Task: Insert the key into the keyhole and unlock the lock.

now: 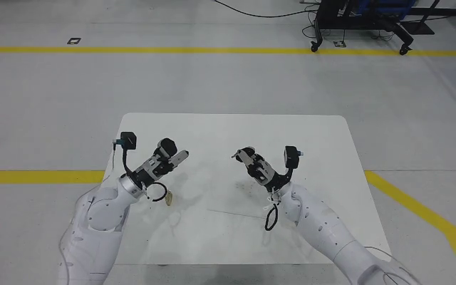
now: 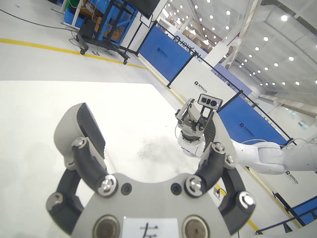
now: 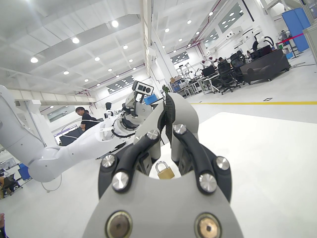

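Holds the left gripper (image 1: 174, 155) (image 2: 148, 117) over the white worktop (image 1: 214, 135) at 10 o'clock of its middle, fingers spread wide with nothing between. Holds the right gripper (image 1: 241, 154) (image 3: 169, 102) at 3 o'clock of the left one, well apart, fingers pressed together; cannot tell of anything pinched there. Has the brass lock (image 3: 164, 171) (image 1: 169, 200) lying on the worktop at 6 o'clock of the left gripper, near that arm's wrist.

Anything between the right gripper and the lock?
Nothing visible does. The lock sits on the table, seen through the gap at the base of the right gripper fingers, with only table surface around it.
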Available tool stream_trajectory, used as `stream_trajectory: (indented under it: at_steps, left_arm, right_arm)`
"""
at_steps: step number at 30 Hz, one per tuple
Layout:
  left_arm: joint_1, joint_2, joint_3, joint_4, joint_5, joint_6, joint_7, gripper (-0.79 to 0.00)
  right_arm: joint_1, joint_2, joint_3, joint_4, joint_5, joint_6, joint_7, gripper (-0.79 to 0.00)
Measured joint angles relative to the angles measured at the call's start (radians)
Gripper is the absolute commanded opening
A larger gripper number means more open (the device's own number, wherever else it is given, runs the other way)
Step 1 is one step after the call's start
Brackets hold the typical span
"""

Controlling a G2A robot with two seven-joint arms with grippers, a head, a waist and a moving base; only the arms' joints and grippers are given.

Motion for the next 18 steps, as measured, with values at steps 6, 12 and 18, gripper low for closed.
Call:
stream_trajectory:
  at_steps: [6,12,18]
  left_arm:
    - [-0.035,0.006,0.078,0.063,-0.333,-0.130,-0.183,0.000]
    - [-0.081,0.017,0.128,0.091,-0.474,-0.195,-0.360,-0.222]
    - [-0.101,0.026,0.137,0.097,-0.409,-0.202,-0.402,-0.422]
  right_arm:
    - [-0.018,-0.014,-0.018,0.014,0.173,0.015,0.159,-0.785]
    - [0.007,-0.032,-0.062,-0.001,0.425,-0.015,0.369,-0.785]
    - [0.021,-0.038,-0.076,-0.015,0.583,-0.014,0.500,-0.785]
